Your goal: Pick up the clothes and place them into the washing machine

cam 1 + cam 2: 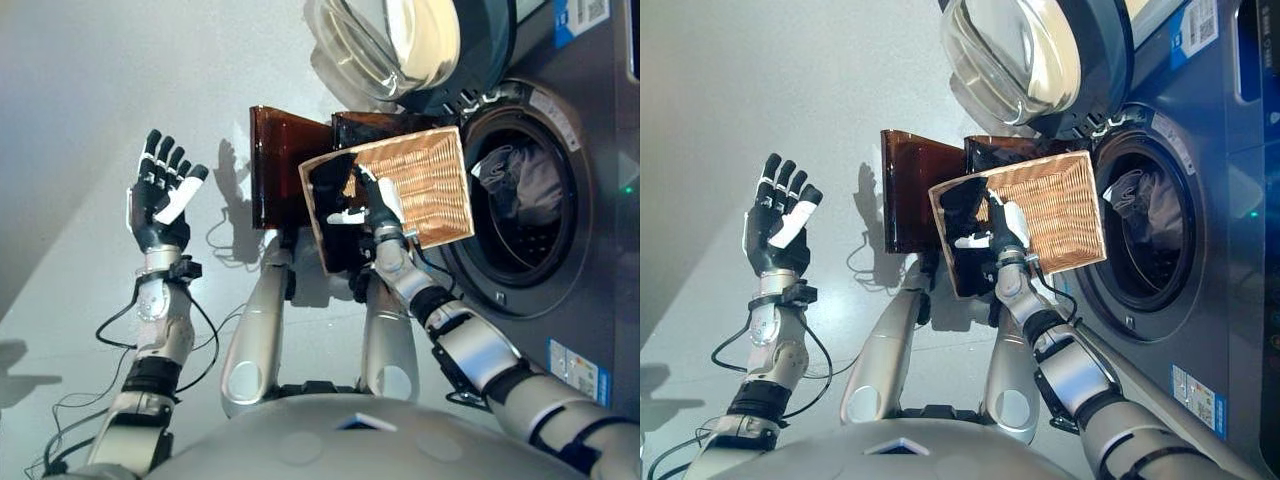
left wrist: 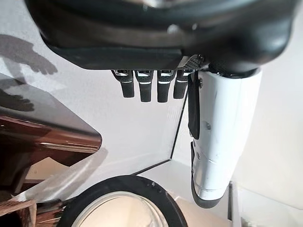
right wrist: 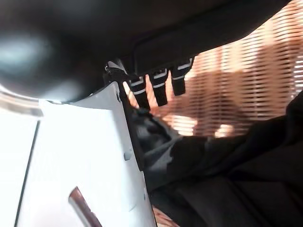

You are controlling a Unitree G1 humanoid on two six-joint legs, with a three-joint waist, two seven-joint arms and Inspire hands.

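From the left eye view, the right hand [image 1: 375,208] is over the wicker basket [image 1: 430,185], which stands on a dark brown stool [image 1: 280,165] just beside the open washing machine [image 1: 560,200]; a dark garment [image 1: 328,215] lies heaped at the end of the basket away from the drum, and the hand's white-covered thumb and fingers sit right at its edge, so the cloth lies directly under and just beyond the fingers; a grey garment [image 1: 520,180] is already inside the drum, and the round glass door [image 1: 385,40] is swung wide open above. In the right eye view the left hand [image 1: 775,225] is held up well apart from all this, out over bare floor, fingers straight and spread, holding nothing; the right hand is plainly the nearer one, and the drum mouth lies to its far side, across the basket. The left wrist view shows that hand's fingers [image 2: 142,87] straight in a row with nothing between them and the thumb. In the right wrist view the fingers [image 3: 158,90] point down at the wicker weave with the dark cloth bunched against the thumb; they look relaxed rather than clamped, though whether any cloth is caught I cannot tell for sure; to my eye the grasp is not yet made.
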